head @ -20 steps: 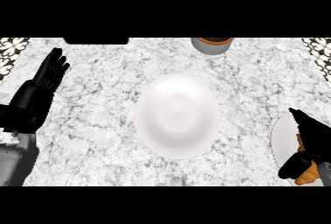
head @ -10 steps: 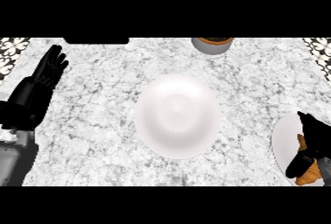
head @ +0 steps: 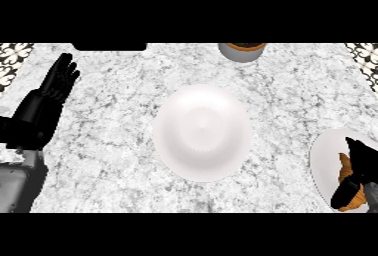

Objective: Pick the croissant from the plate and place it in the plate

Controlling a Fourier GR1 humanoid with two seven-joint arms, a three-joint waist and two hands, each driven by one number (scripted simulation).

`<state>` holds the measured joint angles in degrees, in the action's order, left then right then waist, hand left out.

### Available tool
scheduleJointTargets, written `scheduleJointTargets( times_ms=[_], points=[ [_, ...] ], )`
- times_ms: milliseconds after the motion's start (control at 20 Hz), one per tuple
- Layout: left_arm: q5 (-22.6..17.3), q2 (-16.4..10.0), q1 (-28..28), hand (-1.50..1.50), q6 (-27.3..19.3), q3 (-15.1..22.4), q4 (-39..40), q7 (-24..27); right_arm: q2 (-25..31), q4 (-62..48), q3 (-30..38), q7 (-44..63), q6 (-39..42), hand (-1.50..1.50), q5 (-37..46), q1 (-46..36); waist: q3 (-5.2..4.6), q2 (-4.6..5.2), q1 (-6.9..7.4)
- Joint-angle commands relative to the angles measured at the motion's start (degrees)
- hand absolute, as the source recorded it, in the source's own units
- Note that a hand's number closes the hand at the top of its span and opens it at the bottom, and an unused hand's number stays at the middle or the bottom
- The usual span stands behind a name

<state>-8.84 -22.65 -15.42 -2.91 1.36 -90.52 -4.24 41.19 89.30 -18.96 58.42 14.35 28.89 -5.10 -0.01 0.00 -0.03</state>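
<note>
A large white plate point(head: 201, 131) lies in the middle of the marble counter with nothing on it. At the right edge a second white plate point(head: 322, 160) carries a golden-brown croissant point(head: 345, 167). My right hand point(head: 359, 172) lies over the croissant with fingers curled down around it, hiding most of it. My left hand point(head: 46, 102) rests open at the left edge, fingers pointing up, far from both plates.
A grey pot with a brown inside point(head: 241, 50) stands at the counter's far edge. A dark flat object point(head: 109, 46) lies at the back left. Patterned tiling shows at both far corners.
My right hand has only shifted slightly down over the croissant on the right plate. The left hand has barely shifted.
</note>
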Motion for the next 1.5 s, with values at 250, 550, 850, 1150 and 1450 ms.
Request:
scheduleJointTargets(
  times_ms=[250, 550, 850, 1150, 1450],
  points=[
    [0.06, 0.56, 3.08, 0.0, 2.39, -2.49, -5.74, -4.08, -3.98, -5.54, 3.29, -1.39, 4.19, -1.5, 2.8, 1.88, 0.01, -0.08, 0.23],
    [4.28, 3.85, 1.6, 0.0, 1.51, -0.8, -2.3, -0.96, -5.13, -15.0, 3.73, -5.79, 2.49, -1.5, 8.91, 0.61, 0.03, 0.05, 0.25],
    [1.32, 1.86, 1.83, 0.0, 4.52, -3.83, -4.11, -2.54, -4.27, -15.15, 3.93, -14.05, -7.71, 1.5, 16.76, -2.34, 0.04, 0.02, 0.63],
    [3.67, 4.13, -1.93, 0.0, 2.69, -3.2, -0.49, -2.92, -5.43, -7.34, 1.28, -10.82, -15.99, 1.5, 25.87, 3.61, 0.0, -0.13, -0.59],
    [3.1, 1.34, 4.02, 0.0, 2.96, -6.52, -2.44, -1.89, -6.53, 16.54, 2.3, -3.92, -26.91, 1.5, 25.82, 28.45, -0.18, -1.27, -4.42]
  ],
)
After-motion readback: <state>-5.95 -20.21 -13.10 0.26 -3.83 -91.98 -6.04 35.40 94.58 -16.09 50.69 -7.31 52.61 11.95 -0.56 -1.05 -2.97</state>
